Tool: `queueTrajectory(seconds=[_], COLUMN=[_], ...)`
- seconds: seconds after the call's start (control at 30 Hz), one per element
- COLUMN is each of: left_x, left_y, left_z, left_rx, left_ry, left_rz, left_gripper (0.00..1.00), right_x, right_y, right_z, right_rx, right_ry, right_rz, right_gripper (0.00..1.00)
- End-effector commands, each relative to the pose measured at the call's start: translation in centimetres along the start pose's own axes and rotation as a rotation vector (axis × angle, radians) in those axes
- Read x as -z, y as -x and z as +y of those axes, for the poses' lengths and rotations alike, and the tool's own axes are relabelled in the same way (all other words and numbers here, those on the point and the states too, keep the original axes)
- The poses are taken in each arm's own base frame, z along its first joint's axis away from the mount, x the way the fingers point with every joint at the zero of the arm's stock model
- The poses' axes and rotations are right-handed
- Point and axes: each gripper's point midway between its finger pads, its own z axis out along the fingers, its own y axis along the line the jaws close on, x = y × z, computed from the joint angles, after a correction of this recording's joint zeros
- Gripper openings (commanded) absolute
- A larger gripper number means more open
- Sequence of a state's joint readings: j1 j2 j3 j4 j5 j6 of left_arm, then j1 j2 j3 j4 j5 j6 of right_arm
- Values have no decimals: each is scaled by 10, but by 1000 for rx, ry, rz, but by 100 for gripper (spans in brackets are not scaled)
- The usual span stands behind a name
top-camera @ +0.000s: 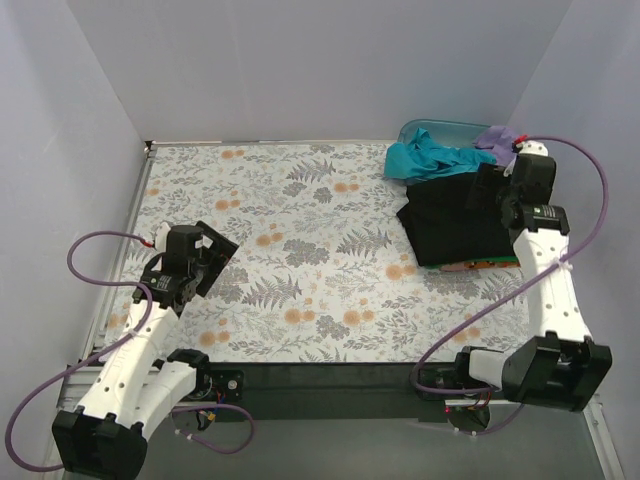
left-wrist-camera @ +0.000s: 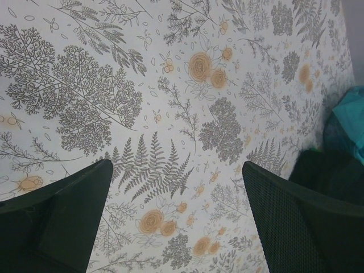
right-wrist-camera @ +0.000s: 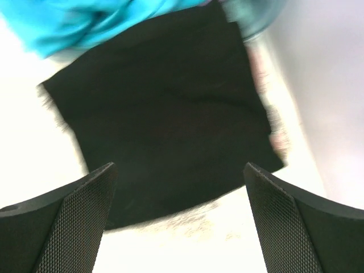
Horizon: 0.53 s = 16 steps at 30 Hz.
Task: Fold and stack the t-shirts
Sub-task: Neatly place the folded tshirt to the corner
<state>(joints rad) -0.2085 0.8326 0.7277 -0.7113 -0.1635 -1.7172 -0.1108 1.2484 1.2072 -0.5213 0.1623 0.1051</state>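
Note:
A folded black t-shirt (top-camera: 455, 225) lies at the right of the table on top of a green one, whose edge (top-camera: 490, 263) peeks out underneath. A crumpled teal t-shirt (top-camera: 430, 160) and a lilac one (top-camera: 497, 140) hang from the tub behind. My right gripper (top-camera: 492, 188) is open and empty above the black shirt's far right part; the right wrist view shows the black shirt (right-wrist-camera: 165, 108) between its fingers and the teal one (right-wrist-camera: 85, 23) beyond. My left gripper (top-camera: 215, 255) is open and empty over the bare cloth at the left.
A translucent blue tub (top-camera: 440, 131) stands at the back right corner. The table has a floral cloth (top-camera: 300, 250), also in the left wrist view (left-wrist-camera: 170, 114). White walls close in at the left, back and right.

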Motion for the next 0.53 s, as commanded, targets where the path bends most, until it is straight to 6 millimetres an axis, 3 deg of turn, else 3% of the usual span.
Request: queueTrajectory(seconds=[0.0, 0.1, 0.13, 0.2, 0.23, 0.3, 0.37, 0.5], left_x=[9, 14, 14, 16, 17, 20, 22, 28], left_y=[3, 4, 2, 2, 3, 3, 4, 3], left_z=[-6, -10, -9, -4, -1, 9, 13, 12], left_rx=[-64, -101, -102, -114, -113, -109, -108, -100], left_ry=[10, -1, 6, 23, 39, 81, 90, 48], left_rz=[23, 37, 46, 50, 45, 38, 29, 20], left_gripper=[98, 98, 98, 98, 98, 98, 98, 98], right_x=[14, 26, 32, 45, 42, 58, 59, 66], right_y=[-53, -81, -101, -107, -127, -130, -155, -168], right_z=[43, 54, 55, 58, 59, 63, 67, 65], right_rx=[-139, -150, -153, -169, -179, -182, -179, -183], right_ry=[240, 320, 337, 380, 387, 438, 478, 489], right_rz=[99, 128, 134, 65, 77, 12, 27, -42], right_gripper=[98, 99, 98, 98, 98, 98, 98, 98])
